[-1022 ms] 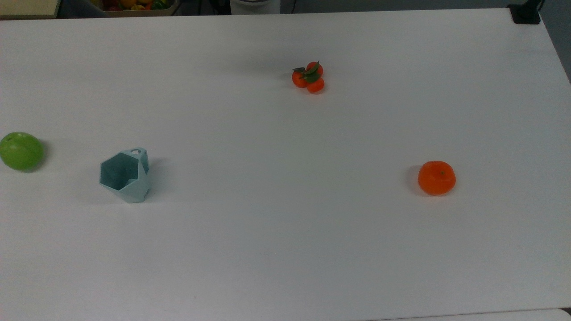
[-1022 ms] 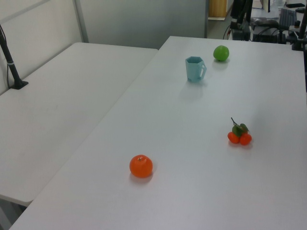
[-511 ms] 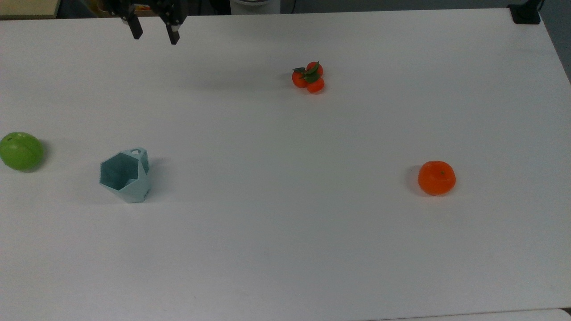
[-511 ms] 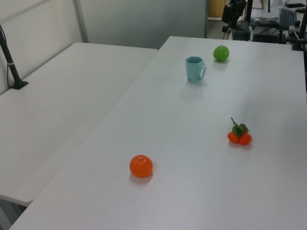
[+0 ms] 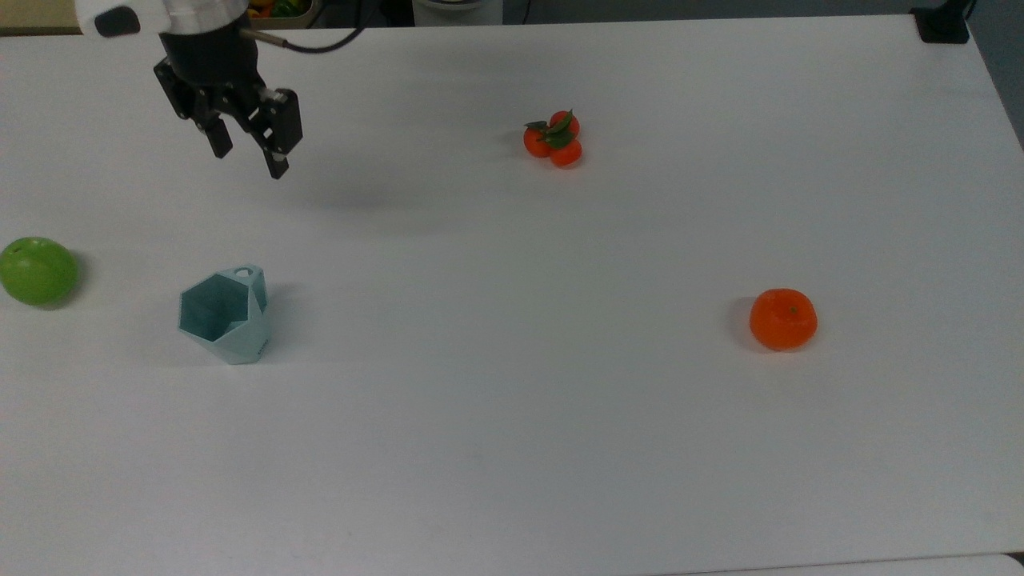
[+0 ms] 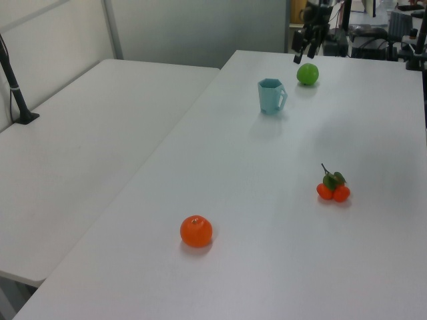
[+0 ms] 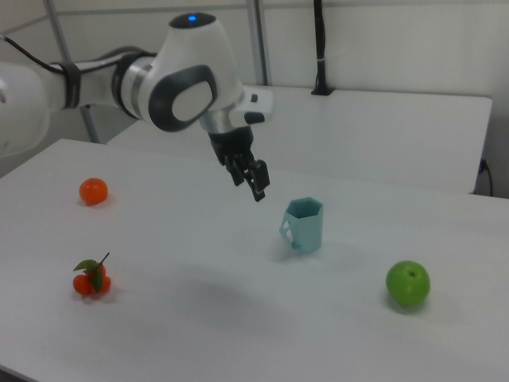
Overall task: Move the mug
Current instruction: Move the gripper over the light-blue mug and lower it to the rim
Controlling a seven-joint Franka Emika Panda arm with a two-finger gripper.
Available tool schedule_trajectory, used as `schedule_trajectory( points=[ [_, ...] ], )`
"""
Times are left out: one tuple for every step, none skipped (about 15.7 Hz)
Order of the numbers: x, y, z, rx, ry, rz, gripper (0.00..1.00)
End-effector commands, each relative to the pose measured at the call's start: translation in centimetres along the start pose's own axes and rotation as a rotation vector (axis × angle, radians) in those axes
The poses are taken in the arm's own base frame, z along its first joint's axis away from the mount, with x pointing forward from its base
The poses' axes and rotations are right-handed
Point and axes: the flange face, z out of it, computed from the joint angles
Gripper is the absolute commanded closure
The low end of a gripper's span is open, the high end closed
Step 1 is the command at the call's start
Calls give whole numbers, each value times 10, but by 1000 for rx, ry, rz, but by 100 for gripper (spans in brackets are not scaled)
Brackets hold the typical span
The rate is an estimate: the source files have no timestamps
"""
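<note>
Since half a second ago the black two-finger pincer (image 5: 246,160) has advanced from the top view's far edge further over the white worktop (image 5: 512,448), with more of the white arm (image 7: 127,83) now in sight. Its fingers stand apart with nothing between them, raised above the surface.

The pale teal faceted mug (image 5: 225,315) with hexagonal rim stands upright on the worktop, unmoved, its small loop handle at the 12 o'clock side in the top view. The pincer lies at 12 o'clock from the mug in the top view, well apart.

A green apple (image 5: 37,270) sits at 9 o'clock from the mug. A cluster of small orange fruits with green leaves (image 5: 554,138) lies at 2 o'clock. A single round orange (image 5: 783,319) rests at 3 o'clock, well apart.
</note>
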Motion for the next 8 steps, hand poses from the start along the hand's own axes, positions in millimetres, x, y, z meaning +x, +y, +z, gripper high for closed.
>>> schedule_trajectory(
  points=[
    [10, -3, 36, -25, 21, 38, 29],
    [12, -4, 49, -29, 23, 37, 29],
    [15, -1, 59, -36, 28, 39, 29],
    [18, 3, 70, -43, 32, 43, 29],
    [20, 4, 79, -46, 39, 44, 29],
    [21, 5, 90, -51, 45, 44, 29],
    [22, 5, 99, -54, 49, 43, 29],
    [23, 5, 108, -57, 53, 42, 29]
  ],
)
